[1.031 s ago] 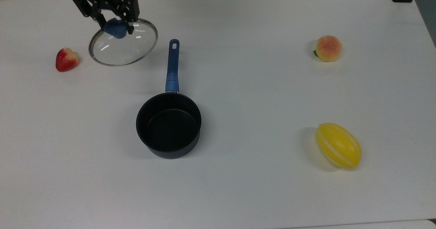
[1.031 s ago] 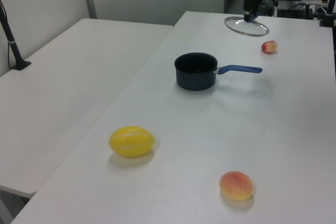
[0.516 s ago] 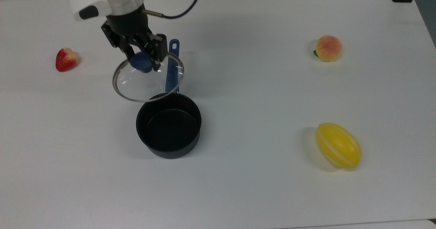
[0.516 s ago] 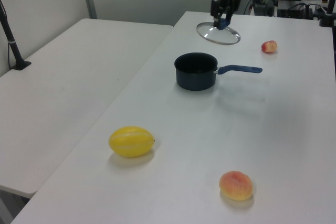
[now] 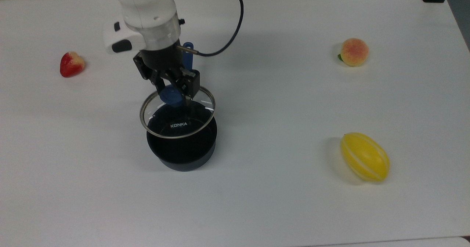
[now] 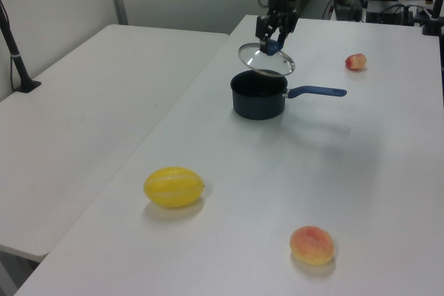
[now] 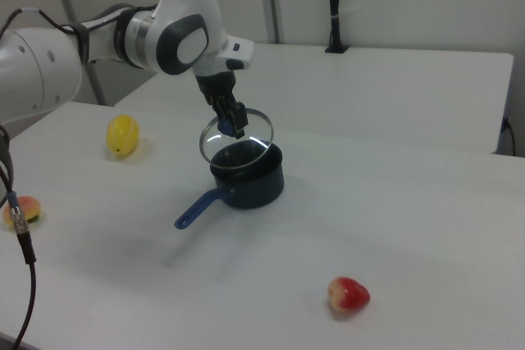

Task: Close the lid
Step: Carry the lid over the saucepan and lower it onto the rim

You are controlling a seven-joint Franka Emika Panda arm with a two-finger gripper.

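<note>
The arm reaches out over the white table (image 5: 279,203) and its gripper (image 5: 172,93) has its two fingers clamped on the blue knob (image 5: 170,95) of the glass lid (image 5: 177,124). The lid hangs in the air, tilted, just above the black saucepan (image 5: 182,153); in the top view its silver rim overlaps the far part of the pan's mouth, with the white "KONKA" lettering showing against the dark inside. In the left view the lid (image 6: 267,61) sits above the pan (image 6: 258,98) with a gap between them, and the right view shows the same lid (image 7: 236,143) slanting over the pan (image 7: 250,184). The pan's blue handle (image 6: 316,91) points to the left view's right. Well apart from the pan lie a red strawberry (image 5: 71,64) at the top view's left, a peach (image 5: 354,51) at the top view's upper right and a yellow melon (image 5: 365,157) below the peach.
</note>
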